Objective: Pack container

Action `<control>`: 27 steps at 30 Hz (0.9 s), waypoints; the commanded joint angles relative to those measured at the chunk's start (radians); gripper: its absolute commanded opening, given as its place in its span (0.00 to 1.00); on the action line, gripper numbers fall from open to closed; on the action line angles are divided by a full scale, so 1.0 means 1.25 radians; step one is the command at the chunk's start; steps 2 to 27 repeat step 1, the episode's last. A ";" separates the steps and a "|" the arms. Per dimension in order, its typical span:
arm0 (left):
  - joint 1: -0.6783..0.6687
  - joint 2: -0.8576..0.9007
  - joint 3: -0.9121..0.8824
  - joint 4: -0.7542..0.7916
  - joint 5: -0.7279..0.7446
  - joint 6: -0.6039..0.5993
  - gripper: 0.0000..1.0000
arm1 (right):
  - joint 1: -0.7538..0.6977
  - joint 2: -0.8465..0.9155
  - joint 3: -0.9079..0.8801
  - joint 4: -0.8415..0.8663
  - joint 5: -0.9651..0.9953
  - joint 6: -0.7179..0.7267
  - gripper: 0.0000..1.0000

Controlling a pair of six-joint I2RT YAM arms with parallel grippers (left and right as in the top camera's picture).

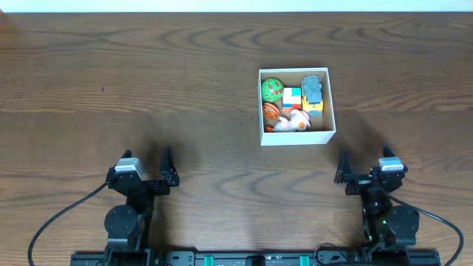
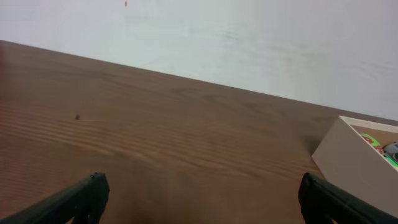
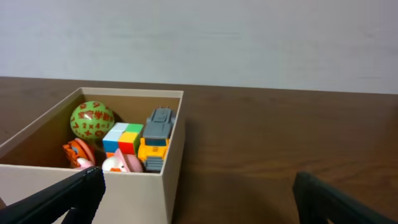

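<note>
Found open table (image 1: 148, 89) left, near and far. Met one obstacle right of centre: the container (image 1: 296, 137), crowded with toys (image 1: 293, 100).

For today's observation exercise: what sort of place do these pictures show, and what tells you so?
Probably a robotics lab bench: the left arm and right arm fixed at a wooden table, a plain white wall behind, one container of toys.

1 container (image 1: 297, 138). Inside, 5 total: 1 green ball (image 1: 272, 89), 1 colour cube (image 1: 292, 97), 1 truck (image 1: 314, 92), 1 orange toy (image 1: 270, 112), 1 white figure (image 1: 295, 122).
</note>
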 commanded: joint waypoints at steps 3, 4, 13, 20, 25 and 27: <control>0.003 -0.005 -0.014 -0.030 -0.010 0.007 0.98 | -0.007 -0.005 -0.001 -0.003 -0.003 -0.013 0.99; 0.003 -0.005 -0.014 -0.030 -0.010 0.007 0.98 | -0.007 -0.005 -0.001 -0.003 -0.003 -0.013 0.99; 0.003 -0.005 -0.014 -0.030 -0.010 0.007 0.98 | -0.007 -0.005 -0.001 -0.003 -0.003 -0.013 0.99; 0.003 -0.005 -0.014 -0.030 -0.010 0.007 0.98 | -0.007 -0.005 -0.001 -0.003 -0.003 -0.013 0.99; 0.003 -0.005 -0.014 -0.030 -0.010 0.007 0.98 | -0.007 -0.005 -0.001 -0.003 -0.003 -0.013 0.99; 0.003 -0.005 -0.014 -0.030 -0.010 0.007 0.98 | -0.007 -0.005 -0.001 -0.003 -0.003 -0.013 0.99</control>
